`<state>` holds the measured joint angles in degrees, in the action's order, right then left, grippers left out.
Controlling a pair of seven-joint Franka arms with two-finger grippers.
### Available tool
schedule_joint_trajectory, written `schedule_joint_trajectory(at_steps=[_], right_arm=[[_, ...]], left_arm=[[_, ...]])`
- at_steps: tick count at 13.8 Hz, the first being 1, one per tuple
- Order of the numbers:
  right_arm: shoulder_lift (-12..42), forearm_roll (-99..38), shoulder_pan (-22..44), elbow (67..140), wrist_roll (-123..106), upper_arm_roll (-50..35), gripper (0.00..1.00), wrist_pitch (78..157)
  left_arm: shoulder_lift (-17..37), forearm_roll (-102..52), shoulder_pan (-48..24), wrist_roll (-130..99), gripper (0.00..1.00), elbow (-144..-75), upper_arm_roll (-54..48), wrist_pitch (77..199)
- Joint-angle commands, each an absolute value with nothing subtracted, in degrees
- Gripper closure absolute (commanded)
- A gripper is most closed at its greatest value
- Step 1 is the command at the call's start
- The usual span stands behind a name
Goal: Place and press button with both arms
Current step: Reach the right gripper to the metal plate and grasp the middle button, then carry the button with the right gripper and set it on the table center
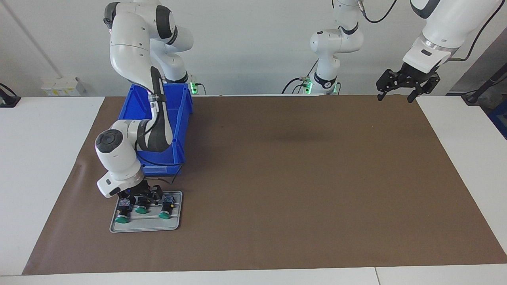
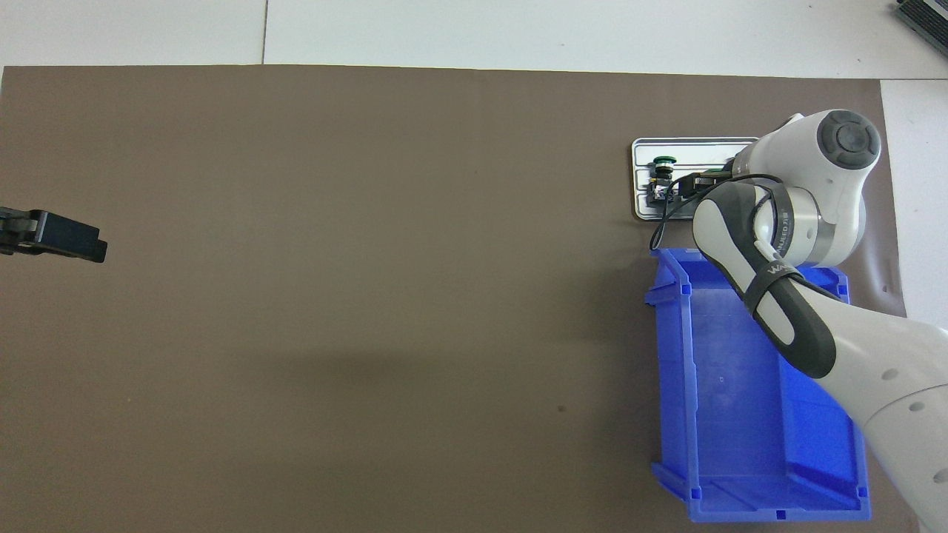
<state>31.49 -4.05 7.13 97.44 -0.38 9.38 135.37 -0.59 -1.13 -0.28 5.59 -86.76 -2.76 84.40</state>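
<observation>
Reaching down over the grey tray (image 1: 146, 225), the right claw (image 1: 145, 194) sits at the middle button (image 1: 141, 209) of three lying there; its grip cannot be told. The left claw (image 1: 408, 85) waits raised, fingers wide, over the table's (image 1: 277, 178) left-arm end.

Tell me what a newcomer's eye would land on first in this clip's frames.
Probably the right arm, bent down over the blue bin with the right gripper low at a grey tray holding three green-capped buttons in a row, toward the right arm's end of the table. The left gripper waits open in the air at the other end, over the brown mat's edge.
</observation>
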Motion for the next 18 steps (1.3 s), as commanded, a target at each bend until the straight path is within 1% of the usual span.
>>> schedule_joint_trajectory(at_steps=[1, 2, 3, 4, 6, 9, 13, 16, 18], right_arm=[[30.7, -5.3, 6.5, 98.3, -2.6, 9.1, 0.27, 134.7], [30.6, -5.3, 6.5, 98.3, -2.7, 9.1, 0.39, 134.0], [30.5, -5.3, 6.5, 98.1, -2.7, 9.1, 0.62, 133.2], [30.5, -5.3, 6.2, 97.8, -2.7, 9.1, 1.00, 132.6], [30.5, -5.4, 5.8, 96.9, -2.2, 9.1, 1.00, 131.3], [30.6, -5.5, 5.2, 91.5, -0.5, 9.1, 1.00, 128.0], [30.5, -5.5, 5.3, 84.8, 9.4, 9.1, 1.00, 125.2], [30.1, -7.1, 6.6, 80.5, 25.6, 8.9, 1.00, 123.2], [29.5, -8.1, 8.7, 79.6, 37.7, 8.8, 1.00, 122.8]], left_arm=[[-1.9, -0.4, 0.3, 5.6, 0.00, -88.3, -3.1, 84.5], [-2.0, -0.4, 0.3, 5.6, 0.00, -88.3, -3.1, 84.5], [-2.0, -0.4, 0.3, 5.7, 0.00, -88.3, -3.1, 84.5], [-2.0, -0.4, 0.3, 5.6, 0.00, -88.3, -3.1, 84.5], [-2.0, -0.4, 0.3, 5.6, 0.00, -88.3, -3.1, 84.5], [-1.9, -0.4, 0.3, 5.6, 0.00, -88.3, -3.1, 84.5], [-2.0, -0.4, 0.3, 5.6, 0.00, -88.3, -3.1, 84.5], [-2.0, -0.4, 0.3, 5.6, 0.00, -88.3, -3.1, 84.5], [-2.0, -0.4, 0.3, 5.6, 0.00, -88.3, -3.1, 84.5]])
